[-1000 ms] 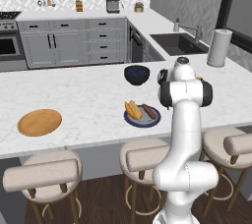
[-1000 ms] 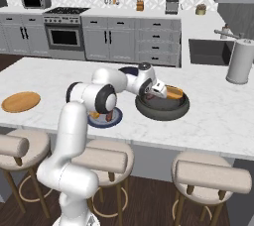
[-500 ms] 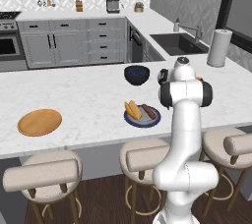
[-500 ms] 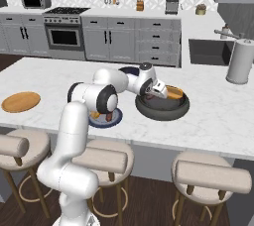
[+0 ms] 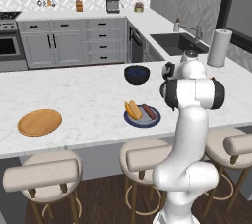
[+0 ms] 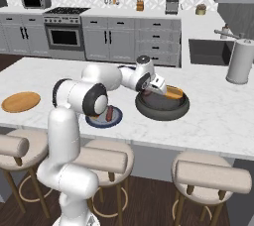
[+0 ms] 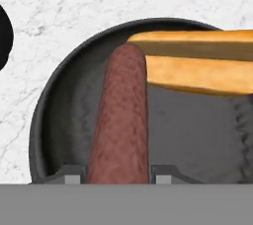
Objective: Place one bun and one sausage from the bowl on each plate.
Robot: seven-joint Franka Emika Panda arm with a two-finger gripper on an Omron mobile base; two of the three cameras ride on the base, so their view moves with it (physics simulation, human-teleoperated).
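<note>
Second serving under way. Blue plate (image 5: 141,119) already loaded with a bun (image 5: 132,109) and a sausage (image 5: 149,112); wood plate (image 5: 40,122) bare, well off to the left along the counter. Gripper (image 6: 158,87) down inside the bowl (image 7: 54,105), tips either side of the sausage (image 7: 121,120) and pinched on it (tips hard against its flanks in the hand view). Second bun (image 7: 197,63) lying across the bowl's far side, one end touching or just beside the sausage tip, cannot tell which. Small blue bowl (image 5: 137,74) behind, not involved.

Next, by judgement: lift straight up clear of the rim without dragging the bun, then a long swing left to the wood plate, lower, release. Return for the bun afterwards. Risk: round sausage rolling in the pinch.
</note>
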